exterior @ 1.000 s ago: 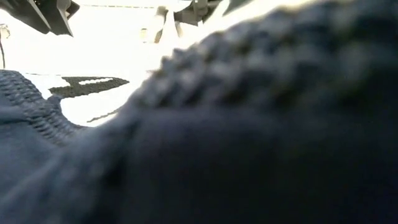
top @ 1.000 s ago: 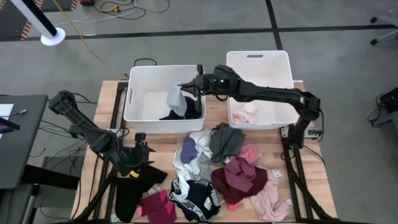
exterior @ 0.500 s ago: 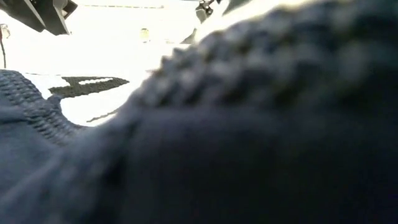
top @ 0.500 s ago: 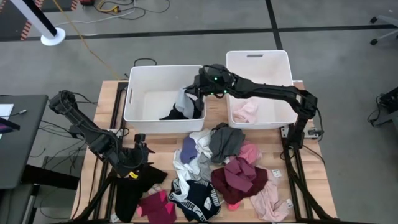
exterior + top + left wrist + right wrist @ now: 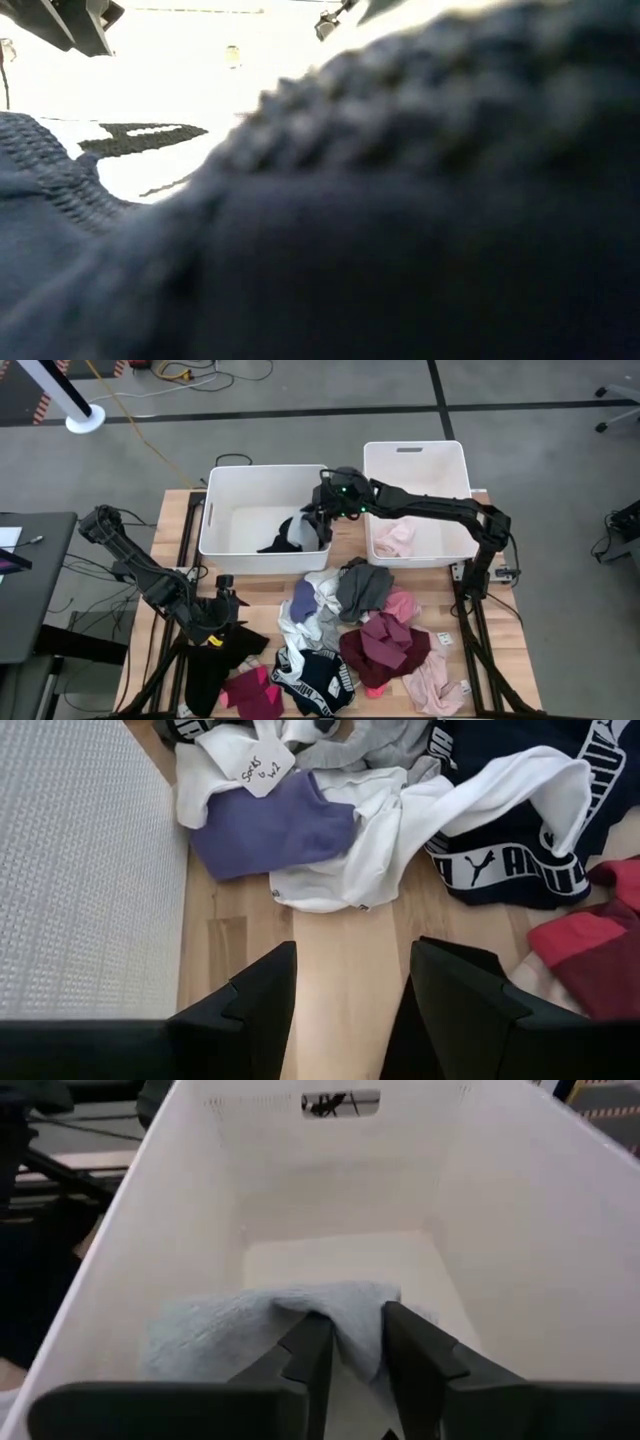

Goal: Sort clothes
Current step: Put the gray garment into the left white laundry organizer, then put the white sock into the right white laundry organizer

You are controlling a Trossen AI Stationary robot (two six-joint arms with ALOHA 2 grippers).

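Observation:
My right gripper reaches into the right end of the left white bin, its fingers apart. A grey garment lies below and between them, on a black garment on the bin floor. The other clothes are heaped on the table in front of the bins: white, grey, maroon, pink, navy. My left gripper hangs open above bare wood at the near left, short of a purple piece and the white ones. My right gripper has a raised fold of the grey garment between its parted fingers, which come slanting down from the table's right side. I cannot tell whether the fingers touch the fold. The rest of the garment lies in the bin.
The right white bin holds a pink piece. A black garment lies at the near left corner by my left gripper. Dark navy cloth fills the right and lower part of the low view.
My right gripper has tipped downward and sunk into the right end of the left bin. The grey garment, which hung below it above the bin, now lies in the bin on the black garment.

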